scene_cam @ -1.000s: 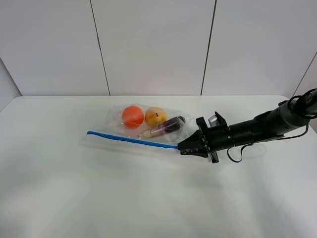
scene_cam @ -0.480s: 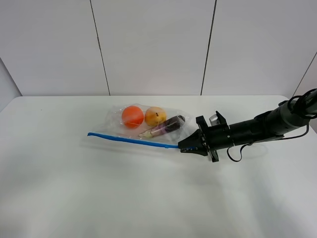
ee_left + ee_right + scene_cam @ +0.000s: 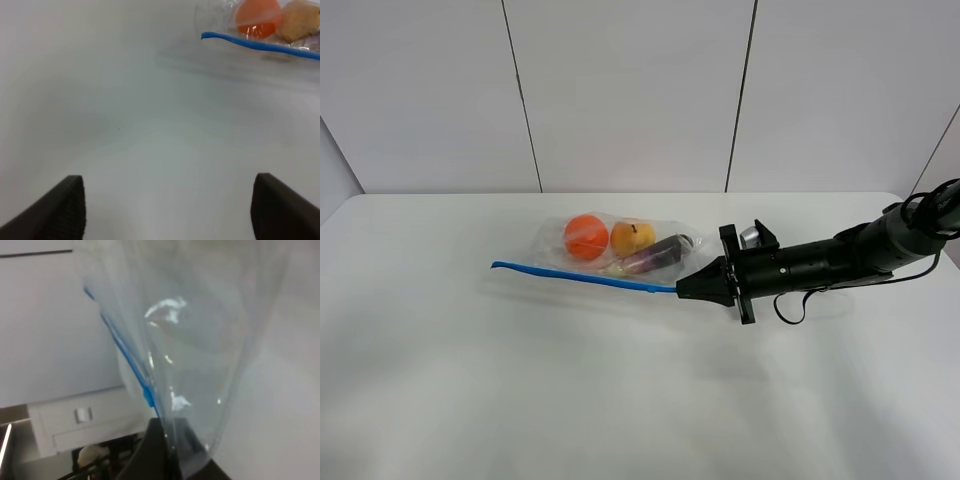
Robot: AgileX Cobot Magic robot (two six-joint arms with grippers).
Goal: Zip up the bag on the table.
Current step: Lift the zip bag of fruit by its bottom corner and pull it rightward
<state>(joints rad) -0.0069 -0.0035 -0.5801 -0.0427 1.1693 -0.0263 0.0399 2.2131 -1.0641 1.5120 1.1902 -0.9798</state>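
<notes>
The clear bag [image 3: 620, 245] lies on the white table [image 3: 470, 390] with an orange, a yellow and a purple item inside. Its blue zipper strip [image 3: 580, 278] runs along the near edge. My right gripper [image 3: 684, 288] is shut on the right end of that strip. In the right wrist view the crinkly plastic [image 3: 200, 340] and the blue strip [image 3: 125, 357] rise from the closed fingers [image 3: 165, 447]. My left gripper [image 3: 170, 210] is open and empty over bare table, well short of the bag's left end [image 3: 250, 30]. It is out of the exterior view.
Grey wall panels [image 3: 630, 90] stand behind the table's far edge. The right arm [image 3: 840, 258] stretches in low from the right edge, with a loose black cable under it.
My right gripper has shifted a little left and up with the strip end, and the bag has slid slightly left with it. The left gripper shows in no earlier frame.
</notes>
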